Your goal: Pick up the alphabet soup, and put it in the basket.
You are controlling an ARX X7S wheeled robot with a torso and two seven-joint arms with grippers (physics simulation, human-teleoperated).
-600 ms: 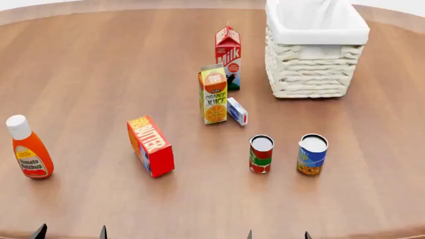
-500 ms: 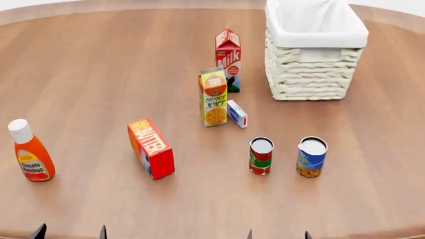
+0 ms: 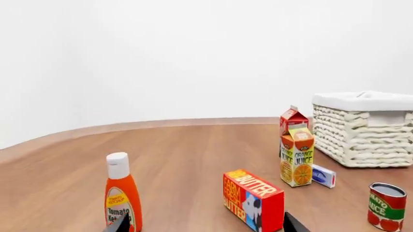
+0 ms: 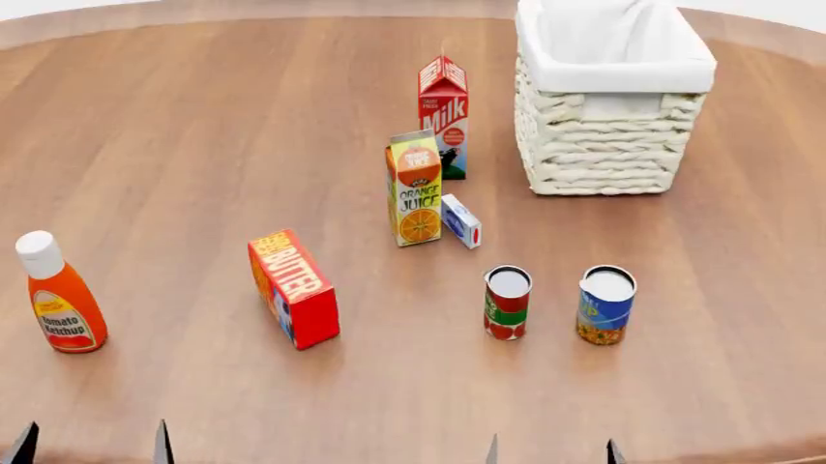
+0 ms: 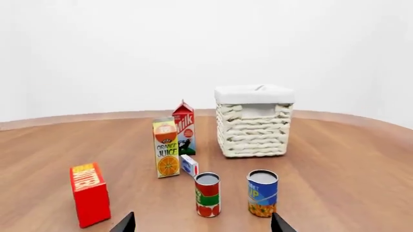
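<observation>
At the near edge of the bench [image 4: 193, 145], in the head view, only the fingertips of both hands show, and they have shifted since 0.5 s ago: the left hand [image 4: 91, 447] tips sit further toward the left edge of the view than before, the right hand [image 4: 550, 450] tips slightly further right. Each pair of tips stands well apart, so both hands are spread, holding nothing; the wrist views agree (left hand [image 3: 204, 223], right hand [image 5: 203, 222]). Objects on the bench are unchanged between 0.5 s ago and now. The alphabet soup [image 4: 605, 305] stands upright on the bench, near side right of centre, well apart from both hands; also seen in the right wrist view [image 5: 262, 193]. Just beside it stands the red-and-green can [image 4: 508, 303], upright, not touching. The basket [image 4: 606, 145] sits at the far right, beyond the soup, well apart from it; white liner folded over the rim. Orange juice carton [image 4: 416, 188] upright near centre, milk carton [image 4: 443, 114] just behind it, small blue-and-white box [image 4: 461, 220] lying just beside the juice carton's base. Butter box [image 4: 293, 287] stands on the near left of centre. Ketchup bottle [image 4: 58, 295] upright at far left, well apart from the rest.
</observation>
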